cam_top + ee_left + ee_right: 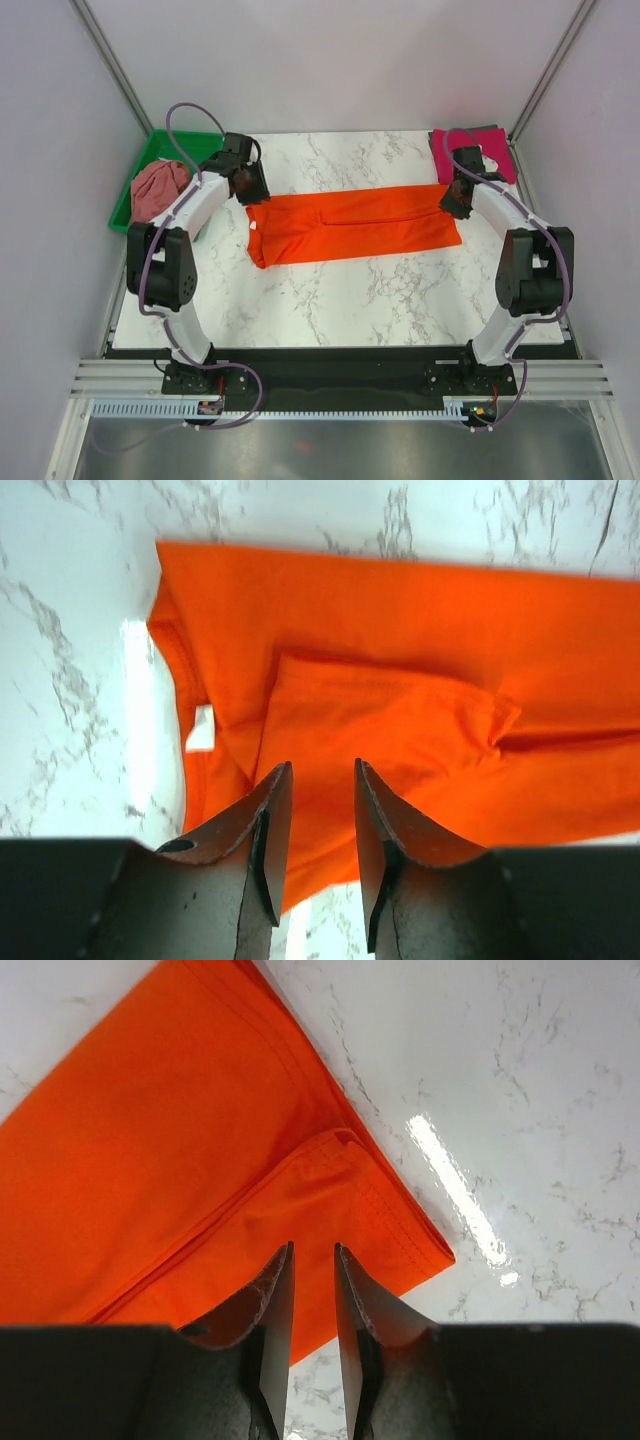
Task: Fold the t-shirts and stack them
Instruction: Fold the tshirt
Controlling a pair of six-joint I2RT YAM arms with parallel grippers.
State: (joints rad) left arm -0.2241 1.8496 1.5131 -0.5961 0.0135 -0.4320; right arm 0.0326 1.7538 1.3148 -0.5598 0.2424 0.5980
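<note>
The bright orange t-shirt (350, 225) lies folded into a long band across the middle of the table. My left gripper (247, 186) is open and empty just above its left far edge; in the left wrist view (322, 770) the orange cloth (400, 680) with a white label (201, 729) lies below the jaws. My right gripper (455, 203) is nearly shut and empty above the shirt's right far corner, seen in the right wrist view (312, 1250) over the orange hem (380, 1210). The magenta-pink t-shirt (475, 152) lies at the far right. The dusty rose t-shirt (158, 188) is bunched in the green tray (190, 146).
The green tray stands at the far left corner of the marble table (350, 290). White walls and metal posts close in the table on three sides. The black arm-base rail (330, 370) runs along the near edge.
</note>
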